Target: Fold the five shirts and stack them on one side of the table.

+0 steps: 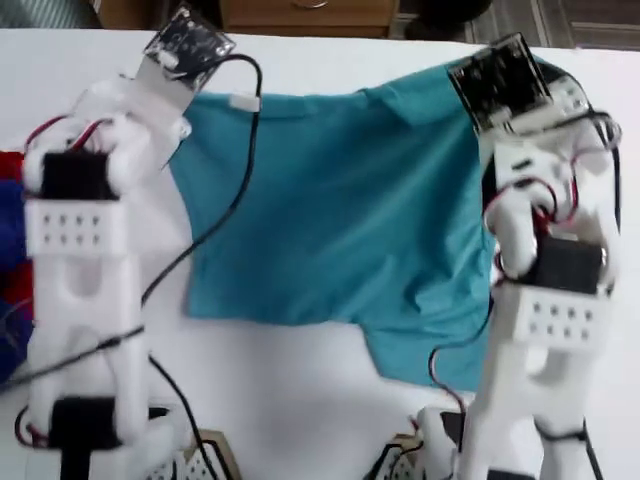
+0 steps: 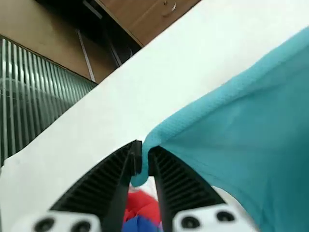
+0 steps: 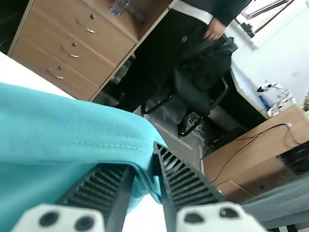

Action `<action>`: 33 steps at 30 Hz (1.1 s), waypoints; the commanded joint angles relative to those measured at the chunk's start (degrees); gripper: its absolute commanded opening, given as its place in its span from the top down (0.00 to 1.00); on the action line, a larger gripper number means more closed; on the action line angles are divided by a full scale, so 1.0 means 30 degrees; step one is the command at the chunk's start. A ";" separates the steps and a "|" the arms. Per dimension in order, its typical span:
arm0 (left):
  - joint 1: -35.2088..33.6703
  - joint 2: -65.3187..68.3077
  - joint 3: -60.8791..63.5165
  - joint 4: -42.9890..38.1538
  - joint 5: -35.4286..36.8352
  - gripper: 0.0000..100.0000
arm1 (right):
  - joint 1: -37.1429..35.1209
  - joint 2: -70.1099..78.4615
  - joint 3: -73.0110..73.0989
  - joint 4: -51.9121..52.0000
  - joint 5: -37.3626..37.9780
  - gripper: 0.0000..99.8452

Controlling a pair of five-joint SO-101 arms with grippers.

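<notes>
Shirt [image 1: 340, 200] edges clamped by left gripper [image 2: 143, 159] and right gripper [image 3: 145, 162]. It lies mostly flat: folding apparently just starting, stacking yet to come.

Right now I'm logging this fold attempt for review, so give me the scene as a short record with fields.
garment: teal shirt, spread open and not yet folded
surface: white table
left gripper: shut on a corner of the teal shirt, on the side away from the arm bases
right gripper: shut on the stitched hem at the opposite far corner
other items: red and blue cloth at the table edge beside the left arm
</notes>
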 commanded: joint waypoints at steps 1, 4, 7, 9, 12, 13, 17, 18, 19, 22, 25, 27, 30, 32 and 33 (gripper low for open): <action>0.0205 0.1319 -0.0073 -0.1817 -0.0117 0.97 | -0.0044 0.1919 -0.0205 -0.1685 -0.0029 0.98; 0.0205 0.3048 -0.0073 -0.2725 0.0029 0.97 | -0.0073 0.3853 -0.0117 -0.1861 -0.0117 0.98; 0.0234 0.5040 -0.0073 -0.3223 0.0029 0.97 | -0.0103 0.5788 -0.0088 -0.1714 -0.0176 0.98; 0.0234 0.6300 -0.0073 -0.3751 0.0029 0.97 | -0.0161 0.7018 -0.0088 -0.1714 -0.0176 0.98; 0.0234 0.8088 -0.0073 -0.4337 0.0059 0.97 | -0.0161 0.8835 -0.0117 -0.1714 -0.0176 0.98; 0.0234 0.8645 -0.0073 -0.4571 0.0059 0.97 | -0.0161 0.9451 -0.0147 -0.1714 -0.0176 0.98; 0.0264 1.0784 -0.0073 -0.6037 0.0176 0.97 | -0.0190 1.1941 -0.0205 -0.1861 -0.0176 0.98; 0.0264 1.1282 -0.0103 -0.6476 0.0498 0.97 | -0.0278 1.2557 -0.0264 -0.1890 -0.0176 0.98; 0.0352 1.1692 -0.0103 -0.6916 0.0850 0.97 | -0.0337 1.3201 -0.0381 -0.1890 -0.0176 0.98; 0.0469 1.2571 -0.0103 -0.7414 0.1201 0.97 | -0.0366 1.4637 -0.1084 -0.1802 -0.0176 0.98; 0.0762 1.2601 -0.0073 -0.7297 0.1231 0.97 | -0.0337 1.5077 -0.1700 -0.1714 -0.0176 0.98; 0.0791 1.2601 -0.0103 -0.7179 0.1231 0.97 | -0.0337 1.5018 -0.1846 -0.1714 -0.0176 0.98; 0.0733 1.2601 -0.0190 -0.7062 0.1231 0.97 | -0.0337 1.4725 -0.2930 -0.1568 -0.0147 0.98; 0.0645 1.2601 -0.0747 -0.6447 0.1231 0.97 | -0.0337 1.4462 -0.4220 -0.1392 -0.0088 0.98; 0.0586 1.2601 -0.1216 -0.6007 0.1231 0.97 | -0.0337 1.4432 -0.5011 -0.1275 -0.0088 0.98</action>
